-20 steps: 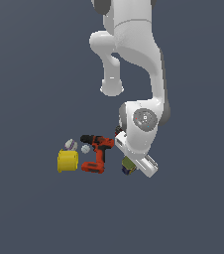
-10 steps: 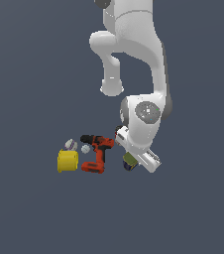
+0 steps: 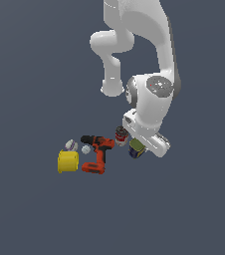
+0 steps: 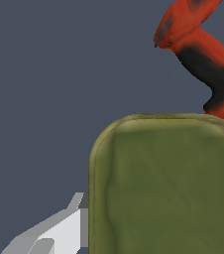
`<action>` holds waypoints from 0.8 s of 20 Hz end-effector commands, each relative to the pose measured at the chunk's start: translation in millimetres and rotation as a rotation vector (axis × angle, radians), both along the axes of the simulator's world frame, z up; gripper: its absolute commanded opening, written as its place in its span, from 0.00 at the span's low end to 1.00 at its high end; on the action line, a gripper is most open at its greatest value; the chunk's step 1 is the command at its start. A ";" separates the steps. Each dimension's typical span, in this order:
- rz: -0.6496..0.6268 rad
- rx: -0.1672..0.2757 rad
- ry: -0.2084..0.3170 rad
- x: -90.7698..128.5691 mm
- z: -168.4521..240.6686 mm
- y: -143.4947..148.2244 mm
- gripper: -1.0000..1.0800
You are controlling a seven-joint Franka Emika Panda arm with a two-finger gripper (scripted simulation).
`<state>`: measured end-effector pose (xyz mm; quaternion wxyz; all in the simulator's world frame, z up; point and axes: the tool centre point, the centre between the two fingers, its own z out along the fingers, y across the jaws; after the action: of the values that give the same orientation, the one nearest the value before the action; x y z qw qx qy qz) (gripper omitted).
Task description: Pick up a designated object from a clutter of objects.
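Hanging low over the dark surface (image 3: 30,214) in the exterior view, the white arm's hand covers only the right edge of the tin (image 3: 136,149), whose olive top and dark blue side show under the hand at about 5 o'clock from the frame's centre. The fingers (image 3: 143,147) themselves are hidden behind the hand here, so their spread cannot be told from this view. Just at 9 o'clock from the tin stands the red-labelled can (image 3: 121,135), then the red-black drill (image 3: 97,154), small whitish bits (image 3: 77,147) and the yellow cylinder (image 3: 68,162) farther out the same way. Bare surface lies open at 3 and 6 o'clock from the tin.

Seen from the wrist view, the tin's olive-green top with its yellowish rim fills the frame from centre toward 5 o'clock. One pale grey finger (image 4: 59,232) shows at 8 o'clock, close against the tin's edge; contact cannot be judged, and the other finger is out of view. The drill sits at 1 o'clock, near the tin's corner. Open surface spreads from 9 to 12 o'clock.
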<state>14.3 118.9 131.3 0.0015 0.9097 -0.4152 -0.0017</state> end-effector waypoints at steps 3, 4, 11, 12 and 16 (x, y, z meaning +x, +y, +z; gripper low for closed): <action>0.000 0.000 -0.005 -21.9 37.3 13.8 0.00; 0.000 0.000 -0.005 -27.1 45.3 16.9 0.00; 0.000 -0.001 -0.005 -64.6 104.2 39.4 0.00; 0.000 -0.001 -0.005 -70.2 113.1 42.9 0.00; 0.000 -0.001 -0.005 -92.0 148.5 56.5 0.00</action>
<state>-69.8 170.2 264.9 0.0020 0.9098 -0.4150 -0.0006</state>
